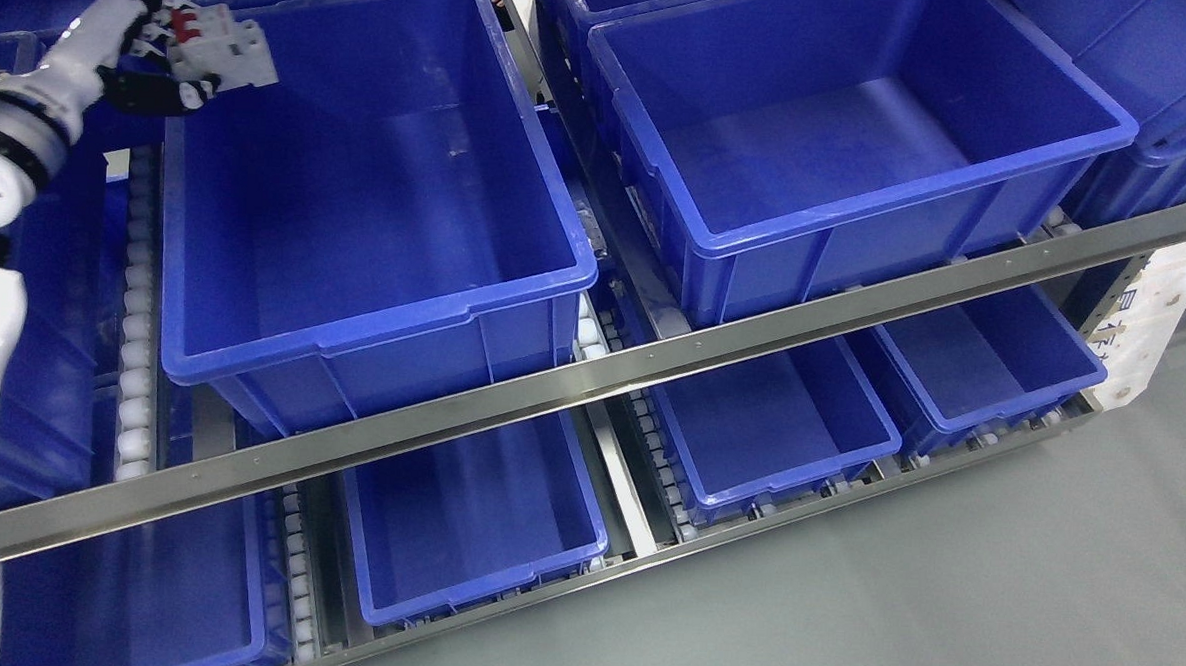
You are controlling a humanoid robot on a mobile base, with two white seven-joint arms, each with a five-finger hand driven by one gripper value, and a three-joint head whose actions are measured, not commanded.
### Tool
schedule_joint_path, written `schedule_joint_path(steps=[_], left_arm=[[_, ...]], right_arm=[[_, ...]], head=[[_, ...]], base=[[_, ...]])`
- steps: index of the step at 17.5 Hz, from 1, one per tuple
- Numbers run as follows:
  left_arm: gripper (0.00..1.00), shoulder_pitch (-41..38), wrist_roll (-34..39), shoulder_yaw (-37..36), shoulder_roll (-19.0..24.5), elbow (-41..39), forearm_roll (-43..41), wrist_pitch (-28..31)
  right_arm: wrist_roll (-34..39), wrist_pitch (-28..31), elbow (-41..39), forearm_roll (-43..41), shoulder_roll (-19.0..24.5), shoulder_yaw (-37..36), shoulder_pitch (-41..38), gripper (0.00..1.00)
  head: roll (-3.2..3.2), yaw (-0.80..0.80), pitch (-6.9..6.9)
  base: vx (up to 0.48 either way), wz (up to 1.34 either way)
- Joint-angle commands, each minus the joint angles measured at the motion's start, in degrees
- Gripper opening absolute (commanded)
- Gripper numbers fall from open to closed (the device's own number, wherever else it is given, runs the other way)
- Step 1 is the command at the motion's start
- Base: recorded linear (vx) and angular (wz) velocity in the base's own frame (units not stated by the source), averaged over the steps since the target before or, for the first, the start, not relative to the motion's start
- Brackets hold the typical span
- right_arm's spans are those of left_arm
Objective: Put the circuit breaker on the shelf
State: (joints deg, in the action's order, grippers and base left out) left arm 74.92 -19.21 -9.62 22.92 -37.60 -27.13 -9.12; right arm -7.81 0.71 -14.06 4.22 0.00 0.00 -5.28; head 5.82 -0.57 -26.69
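Two-tier flow rack with steel rails and white rollers, carrying open blue bins on both levels. Smooth grey floor at lower right; even, diffuse lighting.

One circuit breaker; one left hand.

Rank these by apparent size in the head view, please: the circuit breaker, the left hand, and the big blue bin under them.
1. The big blue bin, by far the largest.
2. and 3. The left hand and the circuit breaker that it holds look about alike, so I leave them unranked.
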Motion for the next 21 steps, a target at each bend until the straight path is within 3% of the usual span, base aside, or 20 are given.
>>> schedule_joint_path(steps=[1, 5, 13, 16, 21], left_arm=[[0.14, 3.56, 0.14, -10.06, -9.56, 15.25, -1.43, -0.46], [0.15, 3.48, 2.33, -11.74, -11.05, 19.39, -1.43, -0.38], [0.29, 3.56, 3.30, -13.50, -11.67, 20.28, -1.43, -0.03], [0.50, 3.56, 4.18, -13.85, -11.06, 20.28, -1.43, 0.85], [0.67, 4.79, 6.38, -13.76, -10.62, 20.19, -1.43, 0.94]], right_arm=[[-0.01, 3.77, 0.00, 0.00, -1.00, 1.14, 0.00, 1.00], [-0.01, 3.77, 0.00, 0.00, -1.00, 1.14, 0.00, 1.00], [-0.01, 3.77, 0.00, 0.00, -1.00, 1.14, 0.00, 1.00], [-0.01, 3.77, 0.00, 0.00, -1.00, 1.14, 0.00, 1.00], [-0.01, 3.77, 0.00, 0.00, -1.00, 1.14, 0.00, 1.00]], head=[[0.00, 0.00, 0.00], [0.00, 0.00, 0.00], [0.00, 0.00, 0.00], [0.00, 0.00, 0.00], [0.00, 0.00, 0.00]], base=[[0.000, 0.00], [-0.004, -0.01], [0.000, 0.00], [0.000, 0.00], [0.000, 0.00]])
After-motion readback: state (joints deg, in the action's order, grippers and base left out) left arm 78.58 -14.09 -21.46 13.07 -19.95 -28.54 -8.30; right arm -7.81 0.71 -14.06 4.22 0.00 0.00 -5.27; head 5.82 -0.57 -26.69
